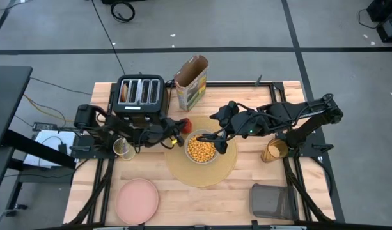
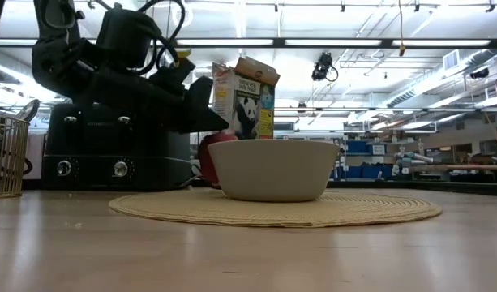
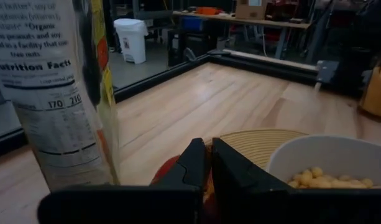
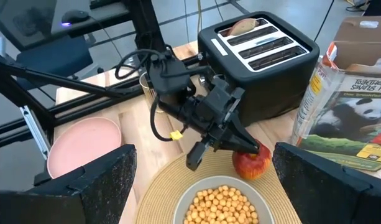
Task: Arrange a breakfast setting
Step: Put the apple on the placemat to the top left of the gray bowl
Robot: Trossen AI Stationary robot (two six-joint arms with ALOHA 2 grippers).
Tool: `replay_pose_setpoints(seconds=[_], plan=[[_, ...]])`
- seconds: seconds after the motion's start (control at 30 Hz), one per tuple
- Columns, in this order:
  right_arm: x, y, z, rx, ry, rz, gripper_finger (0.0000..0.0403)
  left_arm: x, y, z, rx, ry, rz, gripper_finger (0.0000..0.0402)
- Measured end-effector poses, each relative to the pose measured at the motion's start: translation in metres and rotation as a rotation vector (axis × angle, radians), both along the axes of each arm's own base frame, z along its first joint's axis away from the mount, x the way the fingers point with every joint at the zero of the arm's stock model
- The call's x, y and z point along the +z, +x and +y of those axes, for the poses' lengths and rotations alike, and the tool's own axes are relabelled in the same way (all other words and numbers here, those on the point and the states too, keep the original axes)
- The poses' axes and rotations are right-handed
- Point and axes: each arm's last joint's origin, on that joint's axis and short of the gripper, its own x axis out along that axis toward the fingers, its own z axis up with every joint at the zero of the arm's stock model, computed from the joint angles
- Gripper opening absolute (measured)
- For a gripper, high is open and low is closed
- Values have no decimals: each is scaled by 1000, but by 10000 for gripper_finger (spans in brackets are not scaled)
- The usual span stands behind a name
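The red apple (image 4: 252, 163) stands on the table at the far left edge of the tan placemat (image 1: 202, 174), beside the pale grey bowl (image 2: 272, 170) of cereal balls. My left gripper (image 4: 243, 144) is shut, its tips at the apple's top; the apple shows under them in the left wrist view (image 3: 168, 169). My right gripper (image 1: 216, 139) is open and empty above the bowl. The pink plate (image 1: 137, 200) lies at the near left. The amber tumbler (image 1: 274, 151) stands right of the placemat. A spoon (image 2: 29, 109) sticks out of a gold wire cup (image 2: 5, 154) at the left. My left gripper comes slanting down from the table's left, its shut fingertips (image 4: 247, 147) at the apple's top (image 4: 257, 153). Whether they touch the apple or hold anything there, I cannot tell. The apple stands on the table.
The black toaster (image 1: 139, 94) stands at the far left, just behind my left arm, and a cereal box (image 1: 191, 82) stands right of it. A dark grey mesh basket (image 1: 272, 201) lies at the near right. Bare wood lies between the plate and the basket.
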Motion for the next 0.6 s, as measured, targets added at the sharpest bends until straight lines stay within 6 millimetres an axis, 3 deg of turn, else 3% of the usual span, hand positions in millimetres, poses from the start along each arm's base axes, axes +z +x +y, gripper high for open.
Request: replay_pose_setpoints(seconds=[0.3,0.6], plan=[[0,0,0,-2,-1,-2,376,-15,2,1,29,-19,19,23],[0,0,0,0,0,-2,375,-17,1,1,45,-3,45,41]])
